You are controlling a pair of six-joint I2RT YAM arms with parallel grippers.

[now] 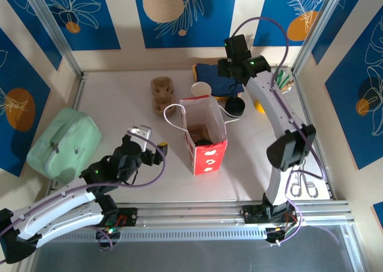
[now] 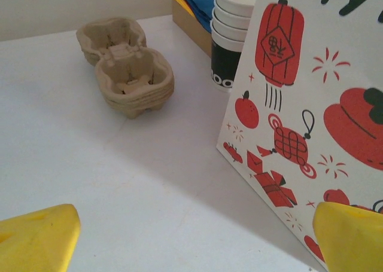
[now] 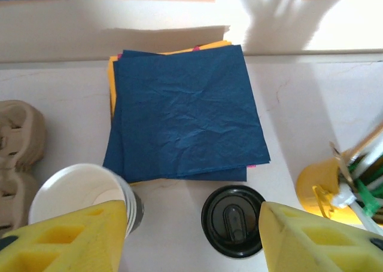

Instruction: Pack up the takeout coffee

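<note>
Low stack of round black plastic lids lies at the back of the white table (image 3: 299, 104), just before the dark-blue napkin stack (image 3: 185, 110). Right gripper (image 3: 191, 227) hangs over it, jaws apart, holding nothing; left gripper (image 2: 194, 242) gapes empty beside the red-printed paper bag (image 2: 311, 104). Likely light, thin-walled, crushable: take it gently.

The paper bag (image 2: 299, 104) shows green letters "ppy", cut off; the cup stack (image 2: 227, 60) has "00" on its black band.
</note>
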